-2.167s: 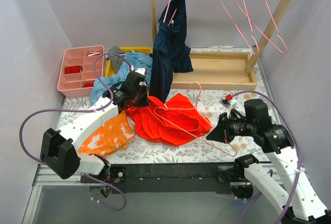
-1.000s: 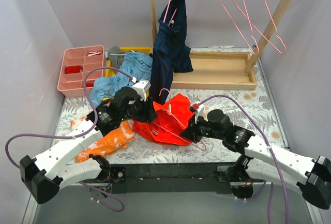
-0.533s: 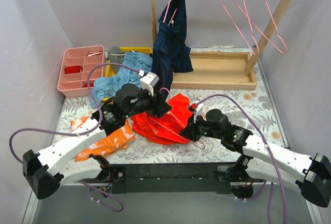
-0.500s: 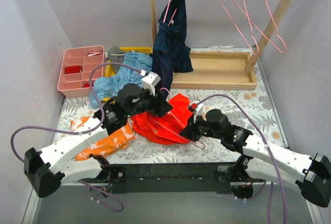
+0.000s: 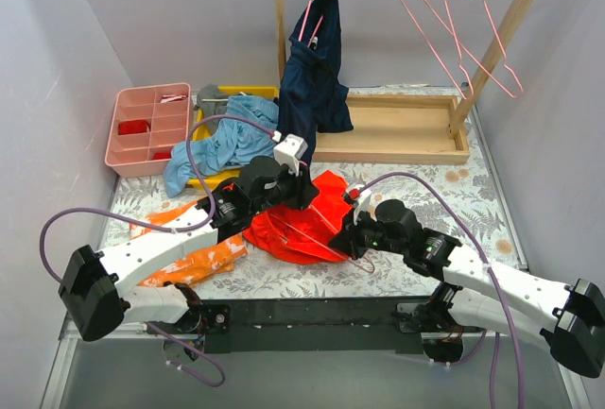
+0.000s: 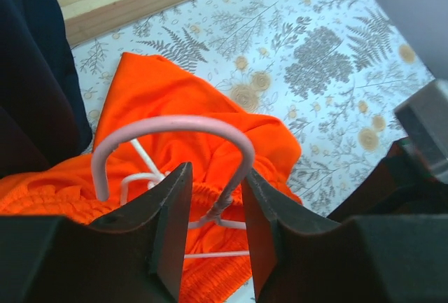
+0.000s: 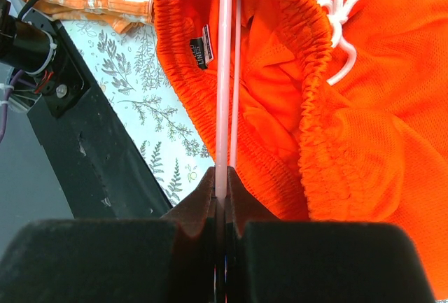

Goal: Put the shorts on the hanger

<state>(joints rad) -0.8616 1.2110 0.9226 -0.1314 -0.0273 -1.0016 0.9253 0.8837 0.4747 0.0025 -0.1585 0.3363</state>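
The shorts (image 5: 307, 225) are plain, bright red-orange, and are crumpled on the floral tablecloth (image 5: 477, 196) at the middle of the table, just in front of the wooden rack (image 5: 397, 130). In the right wrist view an elastic waistband, a white drawstring (image 7: 337, 33) and a small sewn label (image 7: 204, 45) can be made out. The hanger (image 6: 175, 124), of thin pink wire, is laid across the shorts with its hook raised.

The left gripper (image 6: 215, 212) is seen with its jaws a little apart. The twisted neck of the hanger is set between them, close against one finger, and red fabric shows through the gap. The right gripper (image 7: 222, 180) is clenched on a straight run of the hanger's wire, at the near edge of the shorts.

A lighter orange garment with white splotches (image 5: 194, 248) is spread just left of the shorts. A navy garment (image 5: 312, 88) is hung from the rack, and spare pink hangers (image 5: 454, 12) are hooked on its top rail.

A pink compartment tray (image 5: 121, 159) is placed at the far left, with red items in two of its cells. Beside it, a yellow bin (image 5: 250, 92) is overhung by a blue garment (image 5: 227, 144).
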